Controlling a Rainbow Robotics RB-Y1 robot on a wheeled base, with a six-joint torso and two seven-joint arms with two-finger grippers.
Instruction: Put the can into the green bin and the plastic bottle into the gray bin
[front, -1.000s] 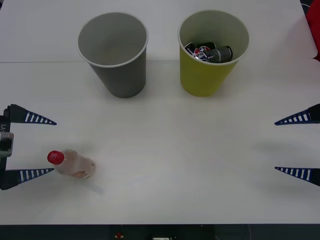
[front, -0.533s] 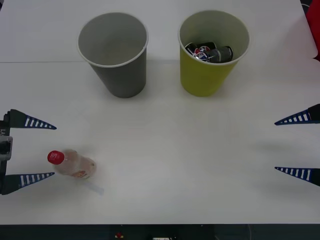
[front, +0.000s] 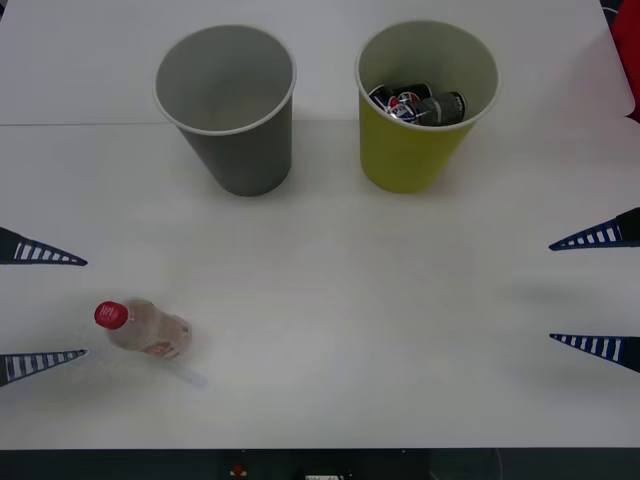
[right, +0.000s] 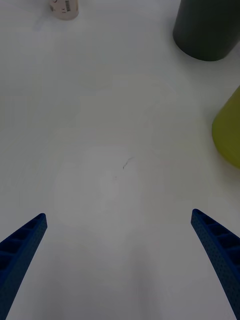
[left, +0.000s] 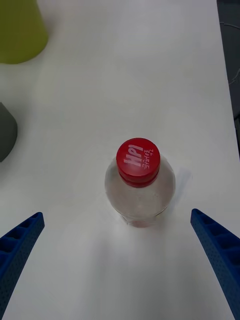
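Observation:
The plastic bottle, clear with a red cap, is on the white table at the front left. In the left wrist view its cap faces the camera, and the bottle sits just ahead of the fingers and between their lines. My left gripper is open at the left edge, a short way left of the cap. The gray bin stands at the back with nothing in it. To its right, the green bin holds cans. My right gripper is open at the right edge with nothing between its fingers.
The right wrist view looks across bare table to the gray bin, the green bin and the bottle's base. Something red shows at the right edge. The table's front edge lies close below the bottle.
My left gripper has drawn back to the left and slightly toward the front edge, away from the bottle. The bottle, bins and right gripper have not moved.

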